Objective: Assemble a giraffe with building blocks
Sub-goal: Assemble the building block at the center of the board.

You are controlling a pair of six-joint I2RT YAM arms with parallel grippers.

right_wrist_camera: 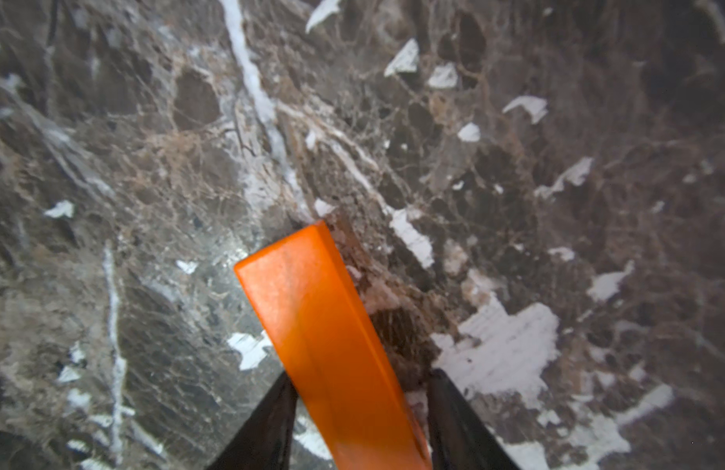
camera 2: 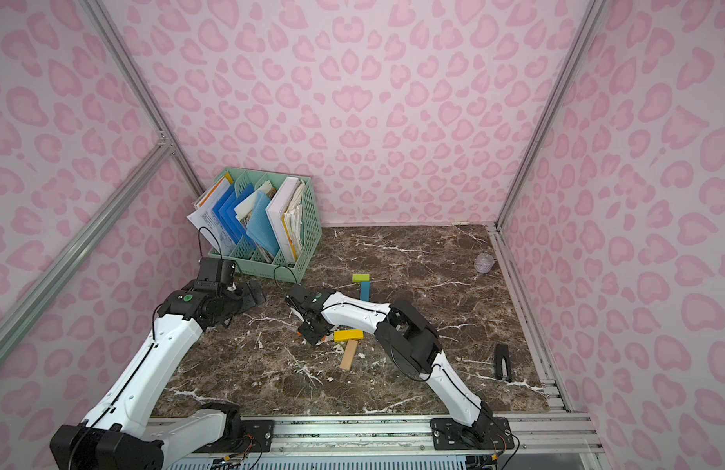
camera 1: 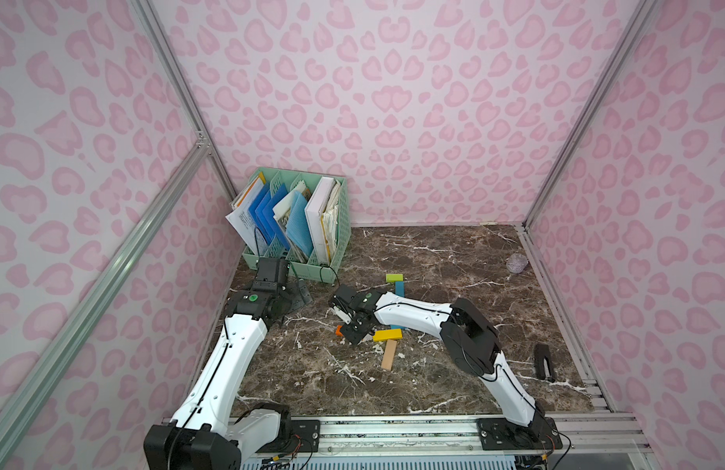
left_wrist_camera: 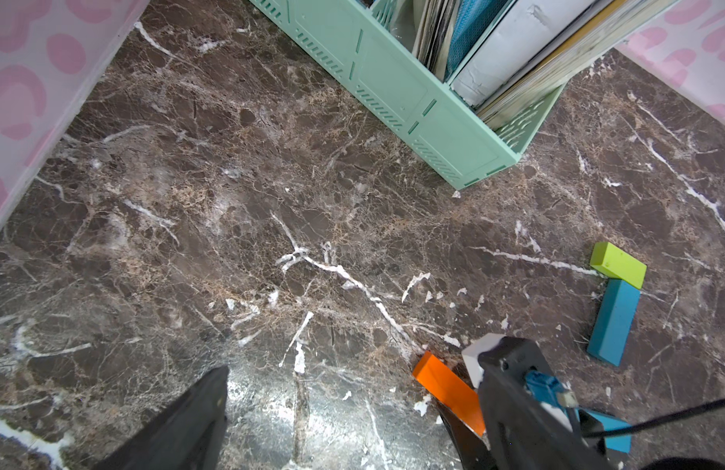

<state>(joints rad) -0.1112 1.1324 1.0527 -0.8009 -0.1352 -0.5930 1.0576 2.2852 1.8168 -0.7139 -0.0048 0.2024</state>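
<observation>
Orange block lies on marble table, just beside yellow block; right gripper jaws closely straddle it, firm hold unclear. Clamp squarely, lift clear, set end-to-end with teal block

Both top views sit side by side high over the near edge of the marble surface, looking down and forward across all of it to the far wall, so they share almost everything. The left wrist camera looks down from moderate height at the surface, the green file rack and the orange block. The right wrist camera sits very close over that same block.
</observation>
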